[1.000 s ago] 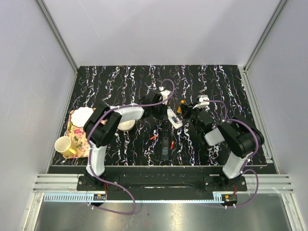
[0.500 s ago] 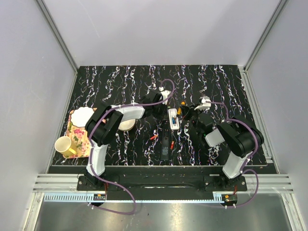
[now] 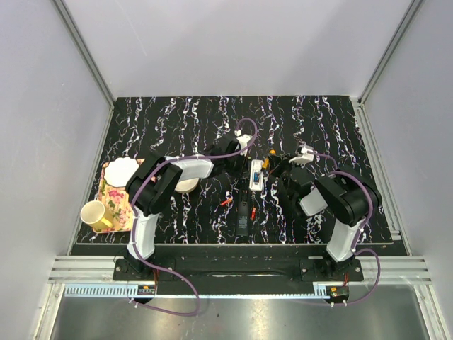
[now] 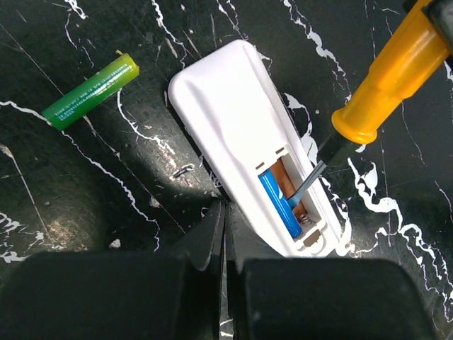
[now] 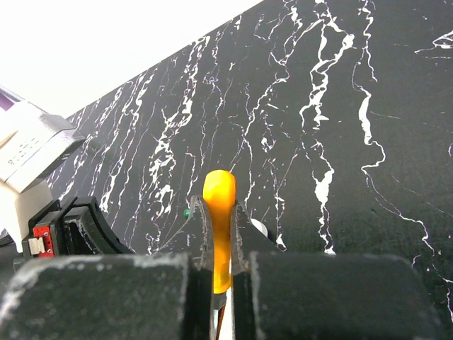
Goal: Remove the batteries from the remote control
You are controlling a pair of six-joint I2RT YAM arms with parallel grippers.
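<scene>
The white remote control (image 4: 241,134) lies slot-up on the black table; it also shows in the top view (image 3: 255,174). A blue battery (image 4: 279,205) sits in its open slot. A green battery (image 4: 90,91) lies loose on the table to the remote's upper left. My left gripper (image 4: 226,237) is shut and empty, its tips against the remote's near edge. My right gripper (image 5: 219,216) is shut on the orange handle of a screwdriver (image 4: 393,74). The screwdriver's blade (image 4: 309,180) reaches into the slot beside the blue battery.
A black handset (image 3: 243,214) lies in front of the remote, with two small red pieces (image 3: 226,202) beside it. A white bowl (image 3: 186,184) is under the left arm. A yellow cup (image 3: 94,214), a floral cloth (image 3: 113,197) and a white dish (image 3: 120,170) sit at the left edge.
My right gripper has swung the screwdriver in toward the remote, and its blade now reaches into the slot. The remote has turned from tilted to nearly straight.
</scene>
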